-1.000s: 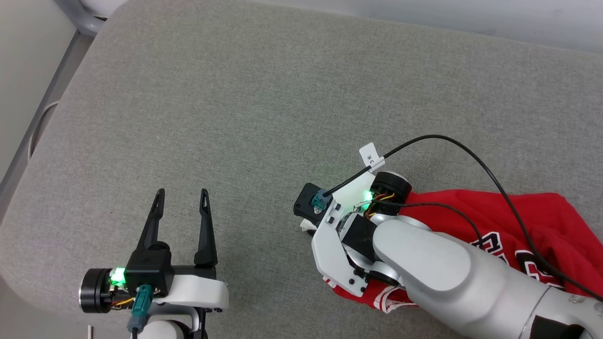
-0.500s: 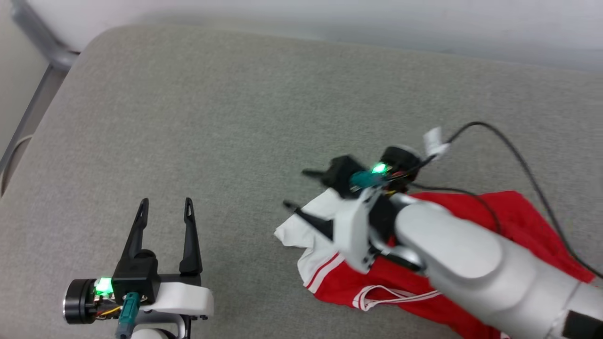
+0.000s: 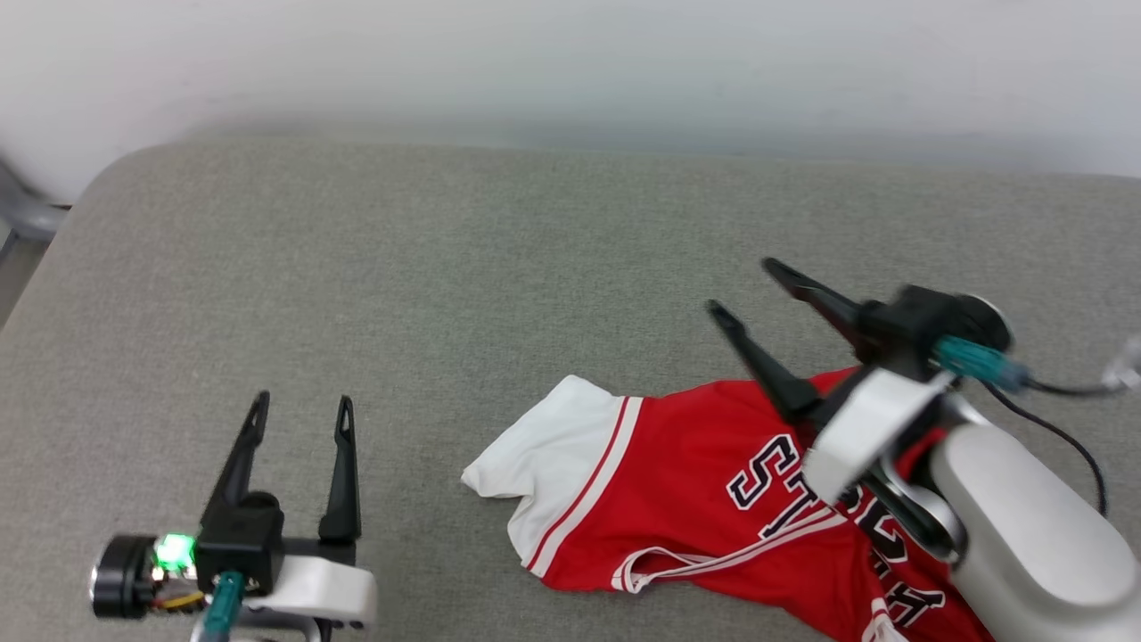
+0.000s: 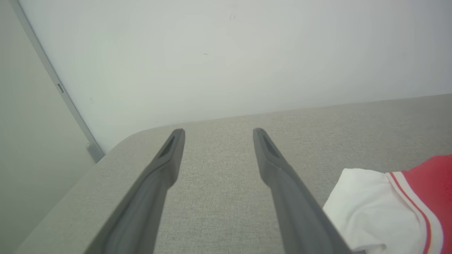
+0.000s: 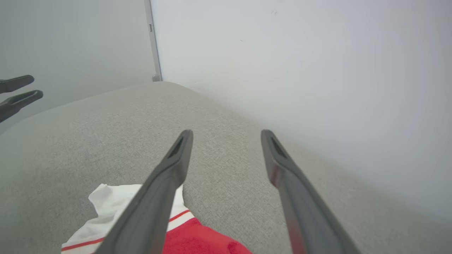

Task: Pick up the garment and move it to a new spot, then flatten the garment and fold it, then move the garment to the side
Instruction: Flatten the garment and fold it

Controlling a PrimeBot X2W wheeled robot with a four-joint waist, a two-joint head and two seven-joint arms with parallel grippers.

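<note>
Right claw [image 3: 741, 285] lifted off garment [image 3: 695, 464] — lettering partly hidden.

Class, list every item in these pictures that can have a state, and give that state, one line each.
garment: lying loose on the grey cushion, lettering up, unfolded, not held.
left hand: open, empty, apart from the garment.
right hand: open, empty, over the garment's far edge.

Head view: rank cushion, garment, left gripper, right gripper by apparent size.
1. the grey cushion, which takes up most of the frame
2. the garment
3. the left gripper and the right gripper: their fingers look about alike, and nearness to the camera may differ, so no ranking between them
</note>
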